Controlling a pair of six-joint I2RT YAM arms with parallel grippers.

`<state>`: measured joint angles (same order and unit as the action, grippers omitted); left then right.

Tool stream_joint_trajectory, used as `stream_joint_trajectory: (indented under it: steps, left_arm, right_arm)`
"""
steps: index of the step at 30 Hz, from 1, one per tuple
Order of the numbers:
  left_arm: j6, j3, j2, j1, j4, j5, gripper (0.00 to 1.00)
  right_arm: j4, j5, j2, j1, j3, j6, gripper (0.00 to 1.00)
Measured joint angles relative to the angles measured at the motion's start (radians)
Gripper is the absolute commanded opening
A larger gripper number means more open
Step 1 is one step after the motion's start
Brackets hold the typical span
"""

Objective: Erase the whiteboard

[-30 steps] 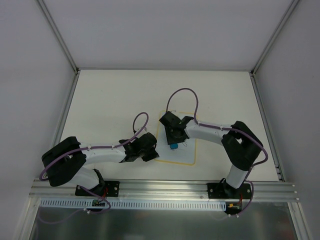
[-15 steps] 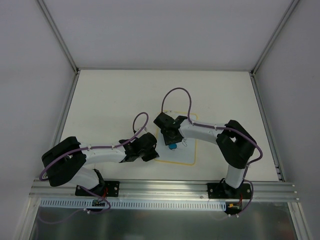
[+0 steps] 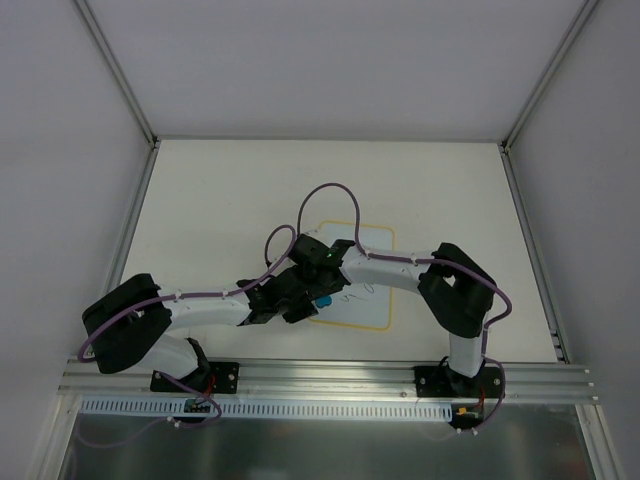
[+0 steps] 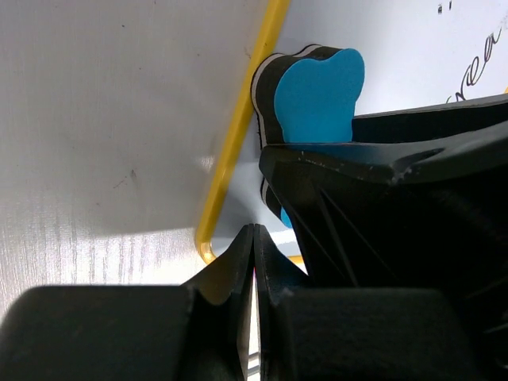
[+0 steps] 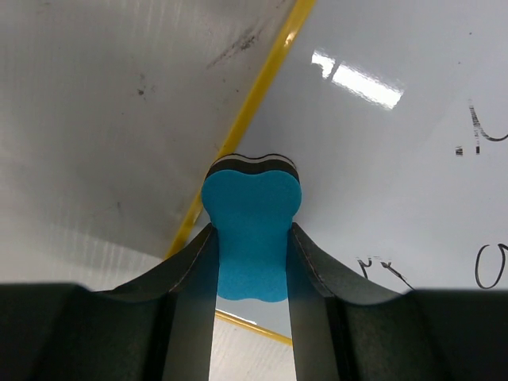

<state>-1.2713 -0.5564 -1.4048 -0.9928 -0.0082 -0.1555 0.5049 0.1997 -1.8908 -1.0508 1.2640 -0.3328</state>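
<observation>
The whiteboard (image 3: 368,308) lies flat on the table, white with a yellow rim, and dark handwriting (image 3: 356,291) is left on its middle. My right gripper (image 3: 321,296) is shut on a blue eraser (image 3: 324,300) at the board's left edge. In the right wrist view the eraser (image 5: 252,198) sits between the fingers of that gripper (image 5: 252,232), its black felt face on the whiteboard (image 5: 381,182) beside the rim. My left gripper (image 3: 303,312) is shut and empty at the board's near-left corner. In the left wrist view its tips (image 4: 254,238) meet just below the eraser (image 4: 317,95).
The two arms crowd together at the board's left edge; in the left wrist view the right gripper's black body (image 4: 397,206) fills the right half. Grey enclosure walls (image 3: 60,150) stand around the white tabletop (image 3: 220,200). An aluminium rail (image 3: 330,380) runs along the near edge.
My right arm has swept left with the eraser, from the board's middle to its left edge beside the left gripper. The left arm has not moved.
</observation>
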Motion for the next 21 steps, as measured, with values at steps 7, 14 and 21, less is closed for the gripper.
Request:
stream_joint_trajectory:
  steps: [7, 14, 21]
  left_arm:
    - [-0.002, 0.003, 0.002, 0.0, 0.001, 0.0, 0.0]
    - [-0.013, 0.011, 0.005, 0.008, 0.006, 0.01, 0.0]
    - [-0.027, 0.016, 0.006, 0.02, 0.011, 0.026, 0.0]
  right_arm:
    - [-0.013, -0.008, -0.001, 0.0, -0.002, -0.009, 0.07]
    - [-0.002, 0.042, 0.01, 0.003, -0.015, -0.043, 0.07]
    - [0.016, 0.08, 0.14, 0.079, -0.179, -0.072, 0.07]
